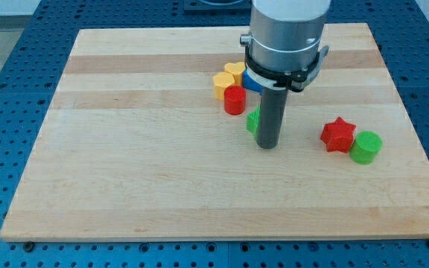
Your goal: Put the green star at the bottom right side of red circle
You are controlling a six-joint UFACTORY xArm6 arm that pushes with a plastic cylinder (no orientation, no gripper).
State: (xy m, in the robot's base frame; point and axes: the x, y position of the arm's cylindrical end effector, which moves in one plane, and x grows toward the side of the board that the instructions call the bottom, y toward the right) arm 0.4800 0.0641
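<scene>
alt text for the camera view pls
My tip sits against the right side of the green star, just below-right of the red circle. Yellow blocks lie above; a red star and green circle sit right.

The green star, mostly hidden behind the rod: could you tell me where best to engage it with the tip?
No hold is possible; push it. The green star already sits at the red circle's lower right, with my tip touching its right side. For adjustment, push its exposed left edge, probably gently.
</scene>
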